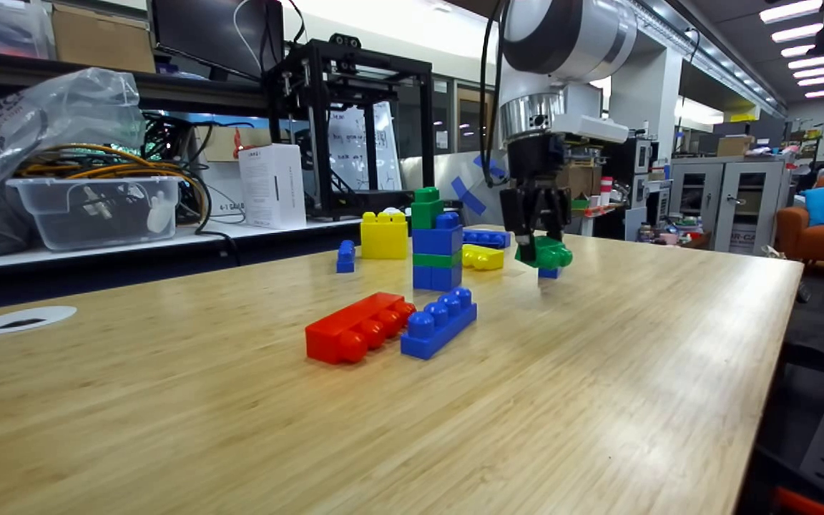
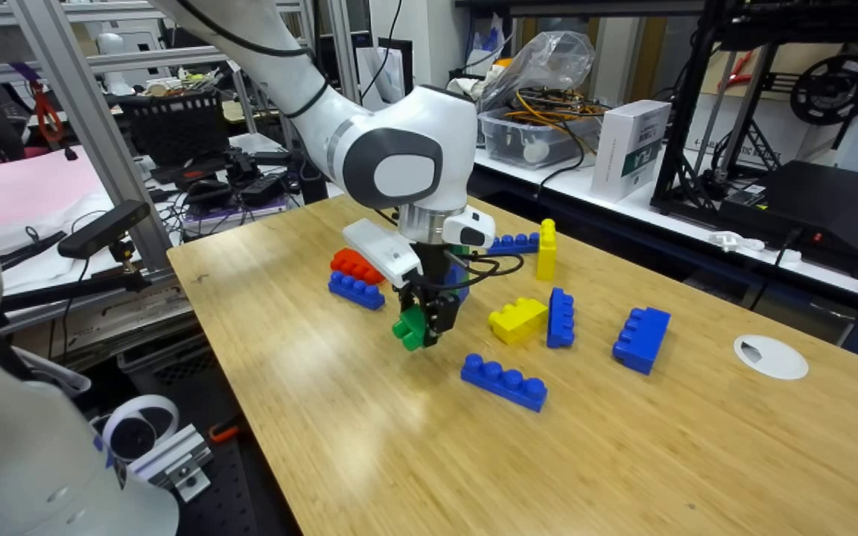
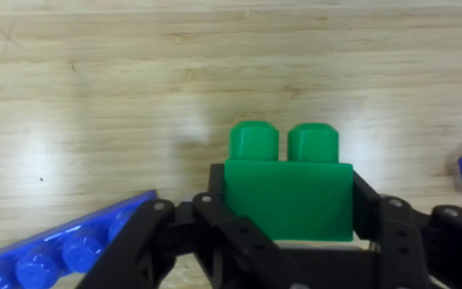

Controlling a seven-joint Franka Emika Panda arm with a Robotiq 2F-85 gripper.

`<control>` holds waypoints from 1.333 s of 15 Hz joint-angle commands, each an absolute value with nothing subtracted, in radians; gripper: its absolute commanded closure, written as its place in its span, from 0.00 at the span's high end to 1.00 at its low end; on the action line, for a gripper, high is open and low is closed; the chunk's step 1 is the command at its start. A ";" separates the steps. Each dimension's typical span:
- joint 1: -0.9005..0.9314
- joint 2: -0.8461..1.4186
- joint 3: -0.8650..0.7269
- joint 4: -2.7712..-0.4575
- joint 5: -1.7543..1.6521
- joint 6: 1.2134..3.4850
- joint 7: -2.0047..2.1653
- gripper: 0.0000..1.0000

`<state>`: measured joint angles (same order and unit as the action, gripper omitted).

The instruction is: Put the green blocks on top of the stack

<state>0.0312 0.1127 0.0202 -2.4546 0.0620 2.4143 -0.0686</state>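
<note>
Gripper (image 3: pixel 289 196) is clamped on a green block (image 2: pixel 409 327), squeezing it from both sides, and as far as I can tell it's hanging just clear of the table (image 1: pixel 598 400). So I'd call this the carry step: pick done, placing not yet. The stack (image 1: pixel 438 243) stands upright nearby, with a small green block (image 1: pixel 426 213) already sitting on one side of its top and a blue stud (image 1: pixel 448 220) poking up beside it (easy to see in an exterior view, luckily). Next move, imo: go up until the green block clears the top of the stack, swing across, then come down slow so nothing gets knocked over. Only catch: its studs (image 3: pixel 254 140) point sideways, not up, so I reckon it'd need turning before it could seat properly. Set down as is, my guess is it just balances there, if it stays at all.
</note>
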 commanded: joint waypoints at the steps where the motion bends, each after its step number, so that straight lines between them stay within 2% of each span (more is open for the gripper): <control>1: 0.018 0.149 0.008 -2.406 0.112 2.371 0.065 0.45; 11: 0.004 0.332 -0.026 -2.306 0.319 2.367 0.388 0.45; 20: -0.012 0.313 -0.038 -2.307 0.588 2.320 0.630 0.45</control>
